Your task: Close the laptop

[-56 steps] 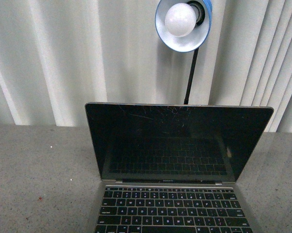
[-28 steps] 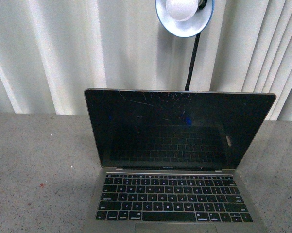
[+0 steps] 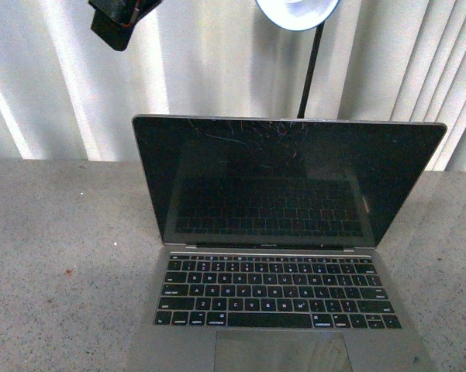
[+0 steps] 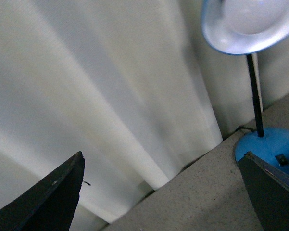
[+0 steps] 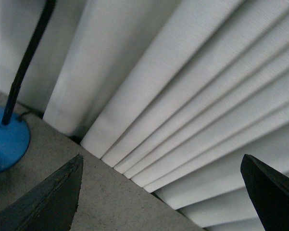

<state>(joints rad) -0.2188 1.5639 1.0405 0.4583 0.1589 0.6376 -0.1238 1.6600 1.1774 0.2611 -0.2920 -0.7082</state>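
Front view: laptop (image 3: 279, 298), probably stiff, screen (image 3: 287, 182) fragile; push lid's top edge; left claw (image 4: 161, 192), right claw (image 5: 161, 192) spread, empty.

Your front camera sits on the robot's body, angled forward and down, close over the open laptop (image 3: 279, 232). The laptop's near edge is cropped, and the table (image 3: 54, 232), curtain (image 3: 201, 70) and lamp (image 3: 298, 12) fill the rest. Your left wrist camera looks across the table's far edge and tilts up at the curtain, with the lamp's shade (image 4: 250, 24) and blue base (image 4: 274, 144) at one side. Your right wrist camera faces the curtain close up, catching that base at its edge. All three views share lamp and curtain.
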